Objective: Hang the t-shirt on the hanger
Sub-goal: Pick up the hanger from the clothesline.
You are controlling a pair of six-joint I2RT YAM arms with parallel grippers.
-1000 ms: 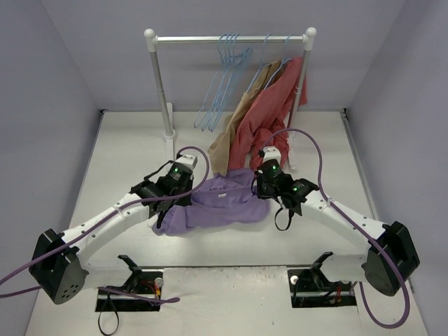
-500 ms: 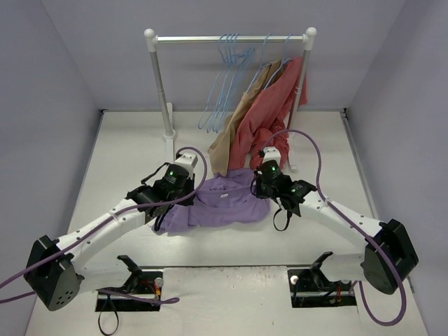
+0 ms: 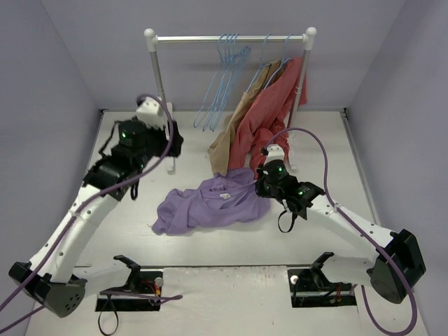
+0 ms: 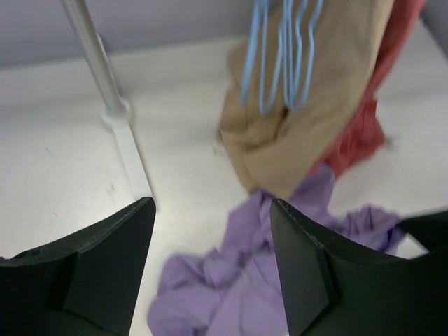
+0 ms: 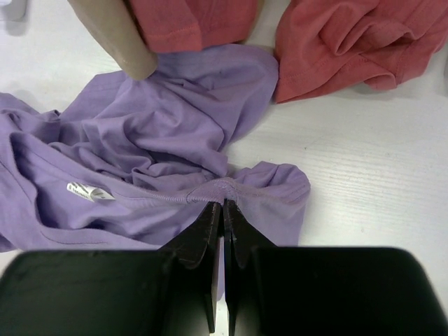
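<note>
Pinching the neck seam of the t-shirt [image 5: 161,133], the right hand [image 5: 224,204] has its fingers pressed flat together on a thin ridge of collar. The rest of the purple cloth lies crumpled on the desk [image 3: 126,231], spreading left from the grip, with its label [image 5: 84,190] showing. Its far edge touches the hem of the tan garment [image 5: 112,35] and sits just beside the red garment [image 5: 350,42], both trailing down from the rack [image 3: 231,38].

The left hand [image 4: 210,210] is spread open and empty, held high near the rack's pole [image 4: 94,59] and well apart from the t-shirt. It faces a blue hanger [image 4: 262,77], one of a tight bunch hanging against the tan garment.

The likely trouble starts at the collar. So little cloth is caught that a quick lift could let the seam slide out, or raise the neck as a narrow twist with no opening for a hanger. Pulling toward the rack may also snag the tan hem and drag it along. At the bunch, the open hand could close on two hangers at once, catch tan cloth with them, or knock one off the rail.
</note>
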